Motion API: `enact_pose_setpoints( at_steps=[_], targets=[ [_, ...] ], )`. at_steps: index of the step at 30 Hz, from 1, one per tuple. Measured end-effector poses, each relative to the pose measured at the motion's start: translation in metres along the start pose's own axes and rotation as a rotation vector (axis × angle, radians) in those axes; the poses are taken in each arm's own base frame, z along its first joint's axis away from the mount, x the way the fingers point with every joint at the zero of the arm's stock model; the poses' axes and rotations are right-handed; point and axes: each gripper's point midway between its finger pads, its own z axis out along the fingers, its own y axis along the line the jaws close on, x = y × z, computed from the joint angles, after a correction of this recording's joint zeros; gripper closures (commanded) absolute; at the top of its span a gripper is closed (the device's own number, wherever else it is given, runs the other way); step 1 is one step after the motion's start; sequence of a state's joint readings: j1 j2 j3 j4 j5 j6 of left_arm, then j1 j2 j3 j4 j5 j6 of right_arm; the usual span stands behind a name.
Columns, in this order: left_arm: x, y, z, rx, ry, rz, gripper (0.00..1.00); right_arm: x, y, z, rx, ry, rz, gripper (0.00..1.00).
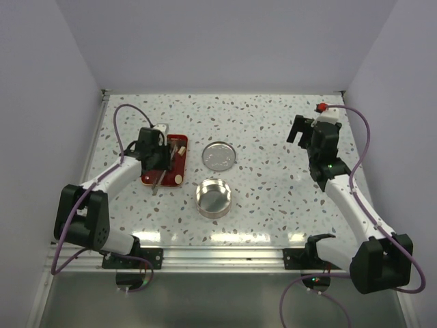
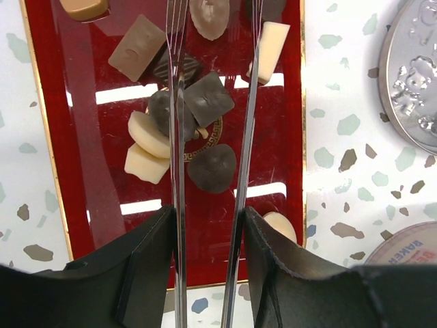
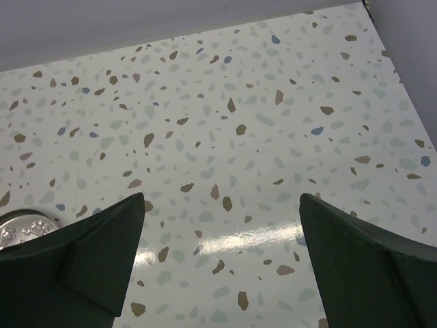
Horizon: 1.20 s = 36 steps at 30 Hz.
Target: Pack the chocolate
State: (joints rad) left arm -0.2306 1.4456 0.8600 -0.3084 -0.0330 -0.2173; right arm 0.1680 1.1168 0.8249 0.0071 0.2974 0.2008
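My left fingers (image 2: pixel 147 266) clamp the tweezers (image 2: pixel 179 137), prongs straddling a dark chocolate chunk (image 2: pixel 212 167) on the red tray (image 2: pixel 75 171) — right fingers (image 3: pixel 102 253) spread, well away.

left gripper (image 2: pixel 208 217) narrow, right gripper (image 3: pixel 222 208) wide

The tray (image 2: pixel 82 137) is glossy, tweezers (image 2: pixel 179 171) metal, chocolate (image 2: pixel 212 167) matt.
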Motion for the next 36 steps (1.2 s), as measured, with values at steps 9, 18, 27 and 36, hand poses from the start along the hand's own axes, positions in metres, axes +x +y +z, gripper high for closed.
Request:
enact_pose_setpoints(
  at_steps=[9,18,27,36],
  targets=[
    [-0.006,-0.006,-0.001,0.028,-0.007,0.000,0.54,-0.001,0.000,-0.001,-0.001,-0.004,0.001,0.01],
    [-0.009,-0.002,-0.004,0.003,0.012,0.006,0.53,-0.001,0.000,-0.001,0.000,-0.004,0.001,0.01],
    [-0.012,0.003,-0.011,-0.023,0.031,0.029,0.48,-0.001,0.000,-0.001,-0.001,-0.004,0.002,0.01],
    [-0.017,0.004,-0.019,-0.032,0.036,0.033,0.46,-0.001,0.000,-0.001,-0.001,-0.003,0.001,0.01]
  ],
)
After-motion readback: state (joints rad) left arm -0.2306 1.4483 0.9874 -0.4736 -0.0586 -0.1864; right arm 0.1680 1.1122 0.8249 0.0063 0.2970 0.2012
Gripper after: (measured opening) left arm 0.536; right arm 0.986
